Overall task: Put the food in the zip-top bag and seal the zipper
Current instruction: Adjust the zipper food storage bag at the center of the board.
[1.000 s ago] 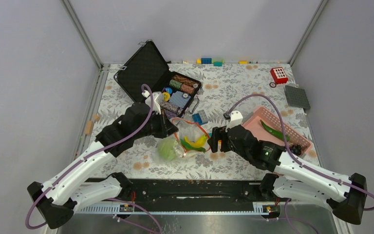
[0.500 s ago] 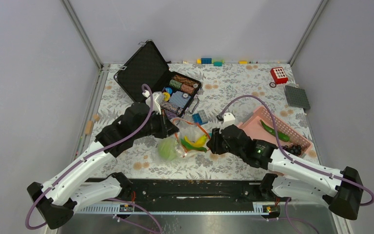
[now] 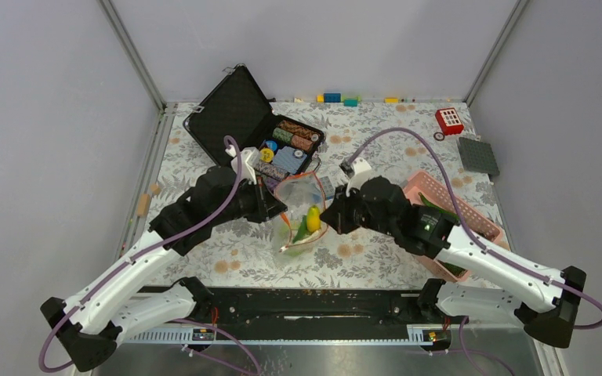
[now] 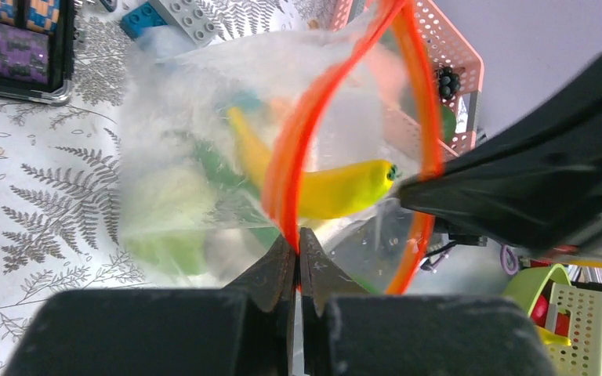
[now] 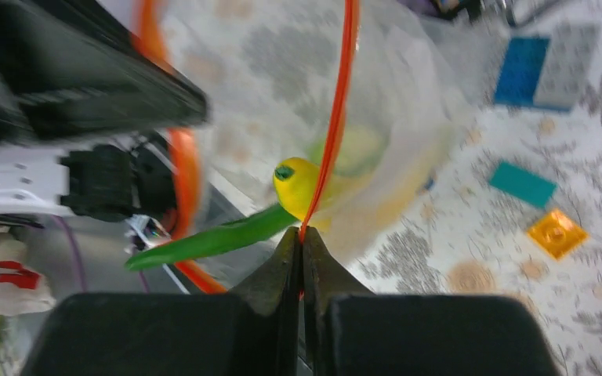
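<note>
The clear zip-top bag (image 3: 302, 205) hangs between my two grippers with its mouth pulled open into a loop. My left gripper (image 3: 281, 213) is shut on the orange-red zipper (image 4: 306, 133) at the near side of the mouth. My right gripper (image 3: 328, 219) is shut on the zipper (image 5: 341, 102) at the opposite side. Inside the bag lie a yellow piece (image 3: 312, 218), a long green pod (image 5: 212, 239) and a blurred light-green shape (image 4: 165, 249). The slider is not visible.
A pink basket (image 3: 427, 182) with a green pod (image 3: 437, 205) stands under my right arm. An open black case (image 3: 239, 106) of poker chips (image 3: 286, 149) lies behind the bag. A red toy (image 3: 448, 120), a grey baseplate (image 3: 478, 155) and loose bricks (image 3: 331, 97) sit at the back.
My right gripper moved in to the bag's right side and shut on the zipper strip. Only my right gripper rose, and the bag's mouth now gapes open.
</note>
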Controlling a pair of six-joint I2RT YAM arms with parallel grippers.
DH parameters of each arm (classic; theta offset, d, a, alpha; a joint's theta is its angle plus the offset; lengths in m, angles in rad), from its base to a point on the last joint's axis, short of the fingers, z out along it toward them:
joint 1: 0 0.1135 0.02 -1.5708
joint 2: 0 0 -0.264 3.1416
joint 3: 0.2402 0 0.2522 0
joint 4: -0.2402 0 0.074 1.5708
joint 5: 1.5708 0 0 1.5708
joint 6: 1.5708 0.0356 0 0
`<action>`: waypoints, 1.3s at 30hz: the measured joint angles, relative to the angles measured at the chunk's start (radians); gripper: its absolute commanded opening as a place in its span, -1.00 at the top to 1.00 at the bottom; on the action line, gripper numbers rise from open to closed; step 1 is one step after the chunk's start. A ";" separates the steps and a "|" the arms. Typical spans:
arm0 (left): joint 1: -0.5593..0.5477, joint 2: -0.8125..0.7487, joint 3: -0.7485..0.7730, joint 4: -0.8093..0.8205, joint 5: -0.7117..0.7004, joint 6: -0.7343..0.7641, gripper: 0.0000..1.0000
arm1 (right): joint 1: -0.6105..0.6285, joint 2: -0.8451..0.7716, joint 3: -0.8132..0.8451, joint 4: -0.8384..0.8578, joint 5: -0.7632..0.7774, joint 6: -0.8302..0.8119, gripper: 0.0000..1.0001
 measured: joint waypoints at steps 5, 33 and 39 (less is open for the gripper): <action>0.000 -0.031 -0.001 -0.027 -0.082 -0.004 1.00 | 0.000 0.132 0.306 -0.146 -0.023 -0.018 1.00; 0.001 -0.028 0.025 -0.127 -0.158 -0.014 1.00 | -0.023 0.375 0.314 -0.369 -0.134 0.044 0.76; 0.001 0.116 0.001 -0.053 -0.055 0.002 1.00 | -0.055 0.357 0.249 -0.366 -0.026 0.100 0.04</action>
